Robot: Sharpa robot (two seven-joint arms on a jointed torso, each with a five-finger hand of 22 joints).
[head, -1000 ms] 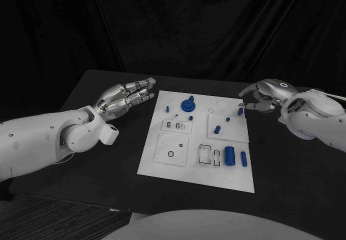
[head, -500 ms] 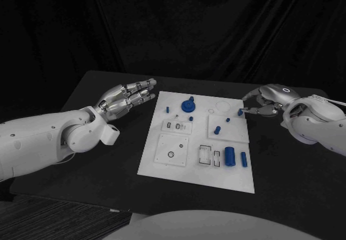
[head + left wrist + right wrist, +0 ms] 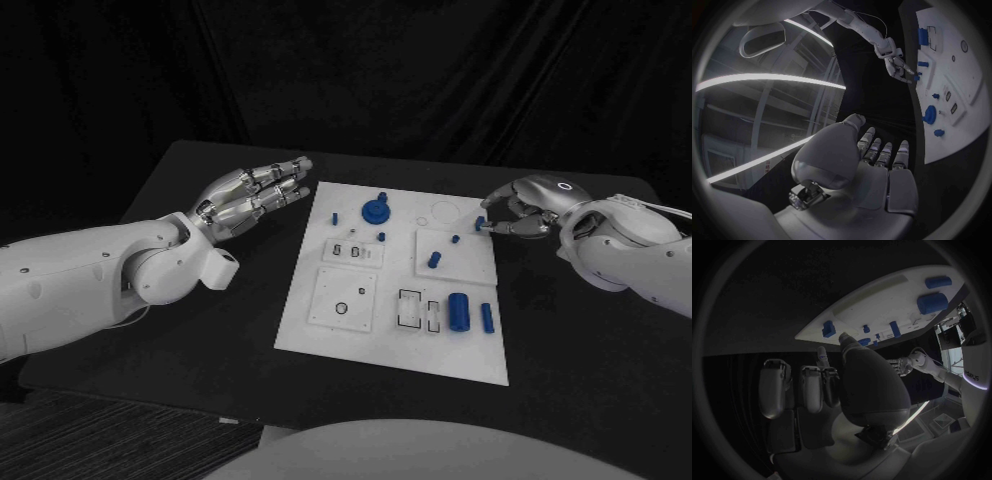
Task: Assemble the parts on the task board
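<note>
the white task board (image 3: 361, 330) lies in the middle of the black table (image 3: 188, 300), and most of the blue parts look unassembled, so i judge the job to be at an early stage; a round blue knob (image 3: 376, 210) stands in the board's far section, with a small peg (image 3: 333, 216) just beside it and another small peg (image 3: 381, 237) nearer the middle; a short blue pin (image 3: 434, 260) stands on the square panel at the right, and a thick blue cylinder (image 3: 460, 311) and a thin blue bar (image 3: 488, 317) lie side by side near the board's near right corner; several outlined recesses on the near half look unfilled; the right hand (image 3: 522, 210) is at the board's far right edge with its fingers drawn together just short of a small blue part (image 3: 480, 223); the left hand (image 3: 253, 198) hovers off the board's left side, fingers extended and holding nothing; seating the loose pieces remains to be done.
</note>
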